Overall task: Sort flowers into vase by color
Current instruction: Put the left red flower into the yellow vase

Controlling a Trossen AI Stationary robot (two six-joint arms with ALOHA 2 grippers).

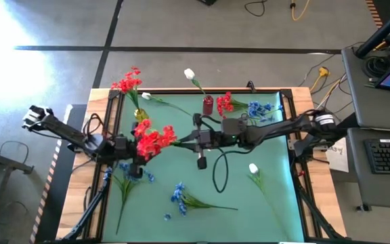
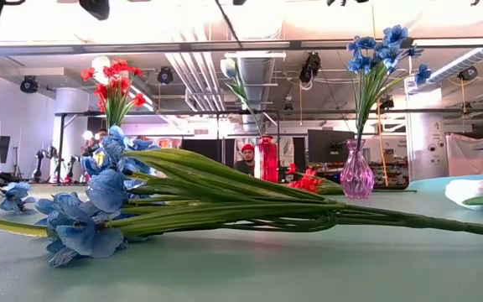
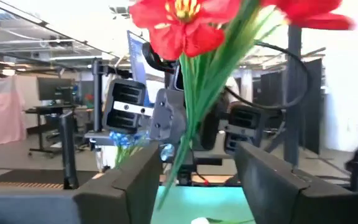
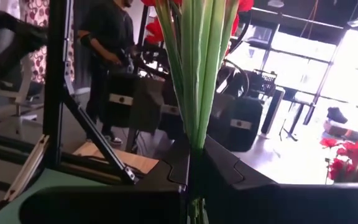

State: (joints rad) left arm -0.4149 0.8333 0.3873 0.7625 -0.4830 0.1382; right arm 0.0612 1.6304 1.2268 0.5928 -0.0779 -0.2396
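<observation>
Handover of the red bunch

Stems of the red-bloomed, green-stemmed artificial flower bunch [image 1: 154, 140] sit mid-table above the mat, clamped in my right gripper [image 4: 194, 168]. My left gripper [image 3: 194, 168] stands parted around them. Light, springy, top-heavy; I judge the lower stems the best hold.

red flowers [image 4: 197, 74] blooms cut off above, stem ends hidden between fingers [image 4: 229, 180]
</observation>
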